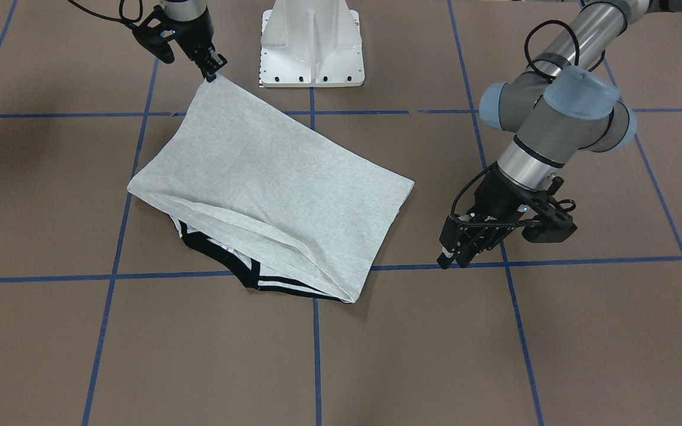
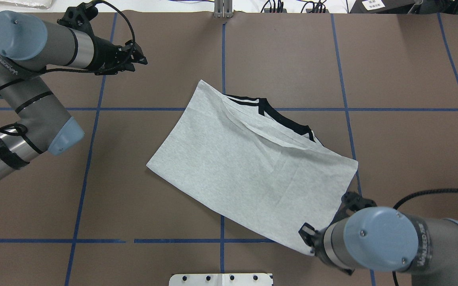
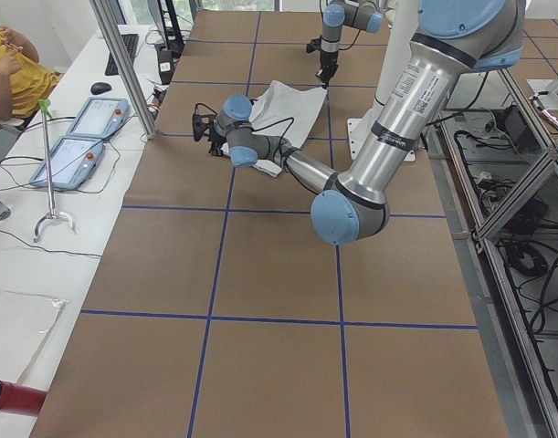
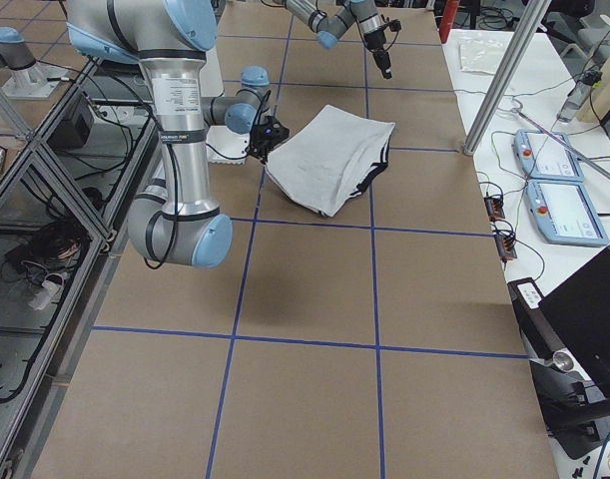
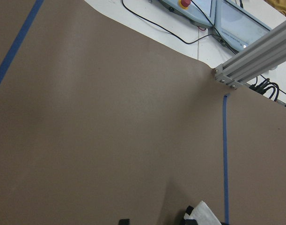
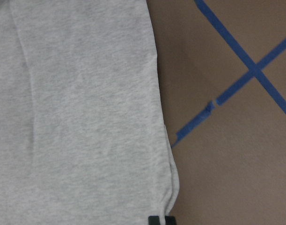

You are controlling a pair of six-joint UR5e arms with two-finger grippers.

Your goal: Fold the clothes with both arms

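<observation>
Black right gripper [image 1: 213, 74] pinches a corner of the folded heather-grey, black-trimmed T-shirt [image 1: 270, 177]; black left gripper [image 1: 452, 260] hovers well apart, jaws parted, empty

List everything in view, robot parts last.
T-shirt: one, heather grey with black trim, folded, mid-table.
Table: one, brown with blue tape grid, under everything.
Pedestal base: one, white, at the robot's table edge.
Teach pendants: two, grey-blue, on the white side bench.
Person: one, yellow top, beyond the side bench.
Left gripper: one, black, open, apart from the T-shirt.
Right gripper: one, black, shut on the T-shirt's corner.
</observation>
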